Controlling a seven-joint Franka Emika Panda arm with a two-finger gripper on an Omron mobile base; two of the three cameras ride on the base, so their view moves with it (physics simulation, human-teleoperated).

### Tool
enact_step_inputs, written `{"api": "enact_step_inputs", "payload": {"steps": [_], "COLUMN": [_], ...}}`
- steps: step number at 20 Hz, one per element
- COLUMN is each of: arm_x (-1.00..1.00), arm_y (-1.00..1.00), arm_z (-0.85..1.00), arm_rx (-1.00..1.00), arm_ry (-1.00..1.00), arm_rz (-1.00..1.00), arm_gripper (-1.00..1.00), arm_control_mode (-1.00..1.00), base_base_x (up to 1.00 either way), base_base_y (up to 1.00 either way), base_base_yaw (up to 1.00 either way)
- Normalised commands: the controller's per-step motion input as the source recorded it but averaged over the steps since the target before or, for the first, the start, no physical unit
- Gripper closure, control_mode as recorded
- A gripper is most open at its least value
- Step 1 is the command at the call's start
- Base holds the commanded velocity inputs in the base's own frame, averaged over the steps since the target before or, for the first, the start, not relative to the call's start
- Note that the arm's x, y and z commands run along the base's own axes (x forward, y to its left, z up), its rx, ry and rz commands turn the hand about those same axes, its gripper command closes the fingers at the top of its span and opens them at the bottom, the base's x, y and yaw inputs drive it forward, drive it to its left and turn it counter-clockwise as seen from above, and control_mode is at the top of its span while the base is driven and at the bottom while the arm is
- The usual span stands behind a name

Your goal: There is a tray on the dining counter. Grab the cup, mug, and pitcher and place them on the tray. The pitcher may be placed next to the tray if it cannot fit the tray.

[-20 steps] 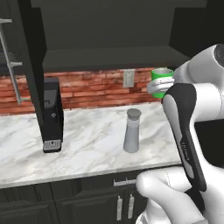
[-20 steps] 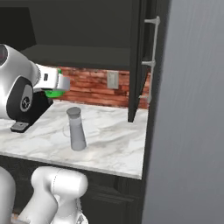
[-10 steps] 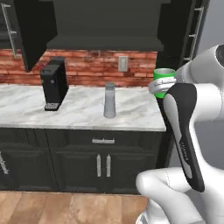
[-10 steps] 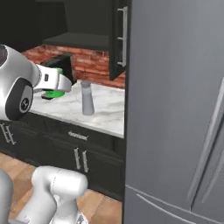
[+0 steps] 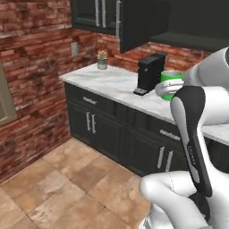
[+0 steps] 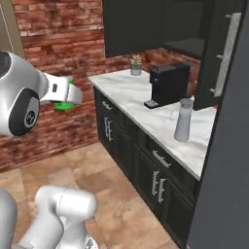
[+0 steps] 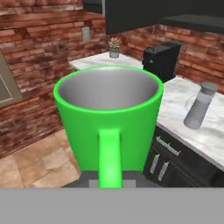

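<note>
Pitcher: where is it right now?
The pitcher stands on the brick-backed marble counter, just right of the black coffee machine in the right base view.

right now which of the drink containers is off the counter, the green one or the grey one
The green mug, the one with the loop handle: it is up in the air, held in the shut gripper. The tall grey pitcher stands on the marble counter beside the black coffee machine.

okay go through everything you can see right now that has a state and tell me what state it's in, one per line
mug: upright, empty, lifted off the counter, handle toward the hand camera.
gripper: shut on the mug.
pitcher: upright on the brick-backed counter, lid on.
coffee machine: upright on that counter, beside the pitcher.
potted plant: upright at the counter's far end.
cabinet doors below: closed.
</note>
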Motion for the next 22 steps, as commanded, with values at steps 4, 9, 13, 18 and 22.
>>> {"api": "enact_step_inputs", "payload": {"steps": [4, 9, 13, 18, 22], "arm_x": [0.0, 0.0, 0.0, 0.0, 0.0], "arm_y": [0.0, 0.0, 0.0, 0.0, 0.0], "arm_z": [0.0, 0.0, 0.0, 0.0, 0.0], "arm_rx": [0.0, 0.0, 0.0, 0.0, 0.0], "arm_ry": [0.0, 0.0, 0.0, 0.0, 0.0], "arm_rz": [0.0, 0.0, 0.0, 0.0, 0.0], "arm_gripper": [1.0, 1.0, 1.0, 1.0, 1.0], "arm_control_mode": [1.0, 1.0, 1.0, 1.0, 1.0], "base_base_x": [-0.02, -0.02, -0.02, 0.0, 0.24], "base_base_y": [0.0, 0.0, 0.0, 0.0, 0.0], "base_base_yaw": [1.0, 1.0, 1.0, 1.0, 0.93]}}
